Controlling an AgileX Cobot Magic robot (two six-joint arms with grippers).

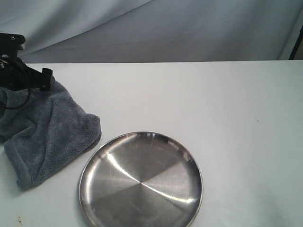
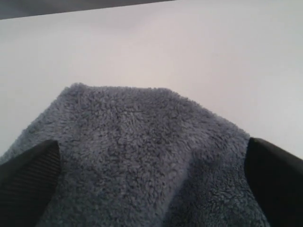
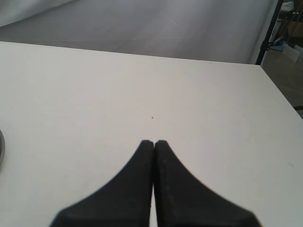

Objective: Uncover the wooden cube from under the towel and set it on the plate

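Note:
The dark grey fluffy towel (image 1: 47,132) lies bunched at the left of the white table, and no wooden cube shows anywhere. The shiny steel plate (image 1: 142,182) sits empty at the front centre, just right of the towel. My left gripper (image 1: 35,78) hangs over the towel's far edge. In the left wrist view it (image 2: 151,146) is open, its black fingers (image 2: 28,179) wide apart on either side of a raised hump of towel (image 2: 128,142). My right gripper (image 3: 154,142) is shut on nothing above bare table, out of the exterior view.
A grey cloth backdrop (image 1: 165,28) hangs behind the table's far edge. White tabletop (image 1: 236,118) stretches to the right of the plate. A sliver of the plate's rim (image 3: 1,146) shows in the right wrist view.

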